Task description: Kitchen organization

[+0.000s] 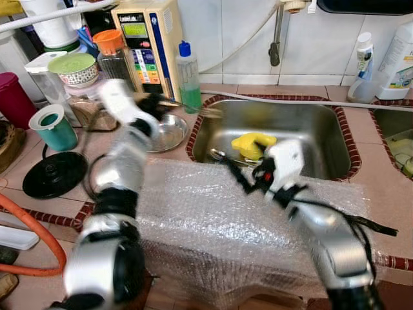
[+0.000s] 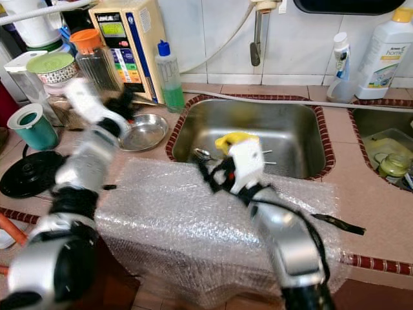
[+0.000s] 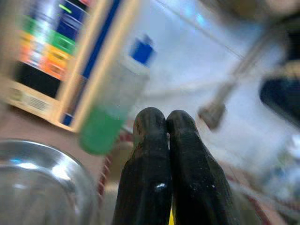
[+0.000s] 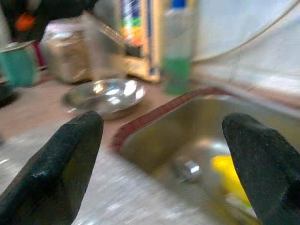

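Observation:
My left gripper (image 1: 157,102) is over the counter beside a steel bowl (image 1: 169,132), blurred by motion. In the left wrist view its fingers (image 3: 150,154) are pressed shut. A thin fork (image 1: 205,110) sticks out from it toward the sink (image 1: 335,139). My right gripper (image 1: 244,173) hovers open over the bubble wrap (image 1: 213,219) at the sink's front edge, with nothing between its fingers (image 4: 56,164). In the sink lie a yellow object (image 1: 253,143) and a metal spoon (image 1: 218,155).
A bottle of green liquid (image 1: 188,81) and a beige water machine (image 1: 145,45) stand behind the bowl. A teal cup (image 1: 55,128), a black lid (image 1: 55,173) and jars crowd the left counter. An orange hose (image 1: 39,239) curves at the left. White bottles (image 1: 362,68) stand at the back right.

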{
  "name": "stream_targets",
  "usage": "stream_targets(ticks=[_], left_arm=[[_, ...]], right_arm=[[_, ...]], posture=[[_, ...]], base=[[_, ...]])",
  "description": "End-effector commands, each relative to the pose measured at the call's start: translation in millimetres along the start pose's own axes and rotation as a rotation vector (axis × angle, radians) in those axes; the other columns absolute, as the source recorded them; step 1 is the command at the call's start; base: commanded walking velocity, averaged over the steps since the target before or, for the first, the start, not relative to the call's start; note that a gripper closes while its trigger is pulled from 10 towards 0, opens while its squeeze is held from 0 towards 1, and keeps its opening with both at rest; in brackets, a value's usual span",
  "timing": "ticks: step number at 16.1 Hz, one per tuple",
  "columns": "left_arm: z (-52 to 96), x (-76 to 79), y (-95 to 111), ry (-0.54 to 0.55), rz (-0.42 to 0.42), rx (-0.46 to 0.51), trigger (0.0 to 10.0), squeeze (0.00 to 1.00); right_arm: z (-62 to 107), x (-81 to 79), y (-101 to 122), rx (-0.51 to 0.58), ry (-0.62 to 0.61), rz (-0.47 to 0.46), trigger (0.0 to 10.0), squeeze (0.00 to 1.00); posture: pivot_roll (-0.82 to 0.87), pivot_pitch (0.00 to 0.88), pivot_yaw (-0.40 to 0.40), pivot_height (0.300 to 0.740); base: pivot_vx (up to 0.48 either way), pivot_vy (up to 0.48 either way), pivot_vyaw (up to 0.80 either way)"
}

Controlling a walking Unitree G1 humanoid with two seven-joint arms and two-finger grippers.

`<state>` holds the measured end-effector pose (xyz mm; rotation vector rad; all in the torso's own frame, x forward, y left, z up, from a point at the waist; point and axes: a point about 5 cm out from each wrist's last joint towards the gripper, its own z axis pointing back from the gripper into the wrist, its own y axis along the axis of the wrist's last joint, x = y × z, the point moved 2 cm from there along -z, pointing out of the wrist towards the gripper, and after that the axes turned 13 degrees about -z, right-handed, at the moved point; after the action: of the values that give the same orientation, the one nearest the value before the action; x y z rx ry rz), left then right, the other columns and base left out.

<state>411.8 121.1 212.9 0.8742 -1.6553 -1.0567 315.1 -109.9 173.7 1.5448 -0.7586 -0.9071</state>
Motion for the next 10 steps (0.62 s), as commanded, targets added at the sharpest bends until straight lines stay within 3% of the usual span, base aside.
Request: stream_targets(ticks=[1, 4, 10], left_arm=[[2.6, 8.6, -2.0, -0.049, -0.058, -0.004, 0.0, 0.00], [8.1, 32.1, -18.6, -0.152, -0.092, -0.042, 0.0, 0.00], [21.6, 82.3, -39.8, -0.318, -0.140, -0.081, 0.0, 0.00]], right_arm=[[-2.8, 6.1, 7.4, 0.040, -0.021, 0.006, 10.0, 0.00], [-10.3, 1.8, 7.1, 0.024, 0.034, 0.080, 10.0, 0.00], [-25.9, -2.6, 6.1, 0.028, 0.100, 0.119, 10.0, 0.00]], posture=[[-0.05, 0.000, 0.155, 0.740], [-0.05, 0.000, 0.150, 0.740], [-0.04, 0.000, 0.115, 0.740]], base=[[0.000, 0.000, 0.00], [0.000, 0.000, 0.00], [0.000, 0.000, 0.00]])
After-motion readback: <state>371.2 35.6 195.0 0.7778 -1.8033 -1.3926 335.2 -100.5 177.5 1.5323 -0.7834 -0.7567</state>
